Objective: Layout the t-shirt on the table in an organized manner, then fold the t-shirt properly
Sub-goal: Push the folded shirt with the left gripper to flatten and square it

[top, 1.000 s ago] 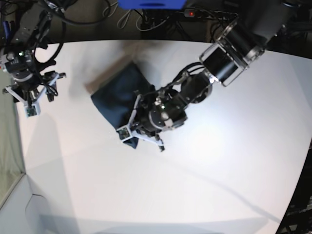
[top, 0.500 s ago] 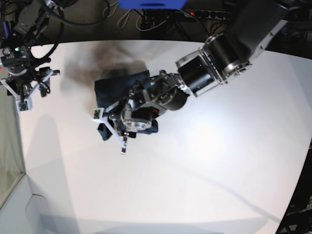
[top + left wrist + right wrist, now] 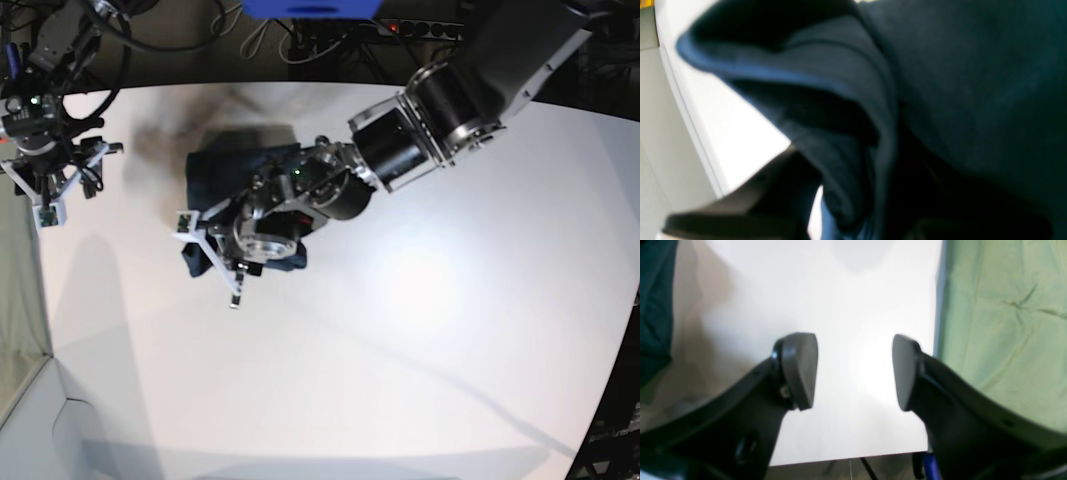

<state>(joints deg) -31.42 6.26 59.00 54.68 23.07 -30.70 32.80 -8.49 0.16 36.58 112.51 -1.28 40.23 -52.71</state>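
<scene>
My left gripper (image 3: 212,262) is clenched on the t-shirt (image 3: 235,170); in the left wrist view dark navy folds (image 3: 940,100) fill the frame, bunched against one black finger (image 3: 750,203). The t-shirt sits as a crumpled heap on the table (image 3: 400,350), far-left part of the white top, partly under my left arm. My right gripper (image 3: 853,373) is released, fingers (image 3: 800,370) spread wide with nothing between them, hovering over bare table near its left edge, well apart from the cloth. Green sheet (image 3: 1003,323) lies beyond that edge.
</scene>
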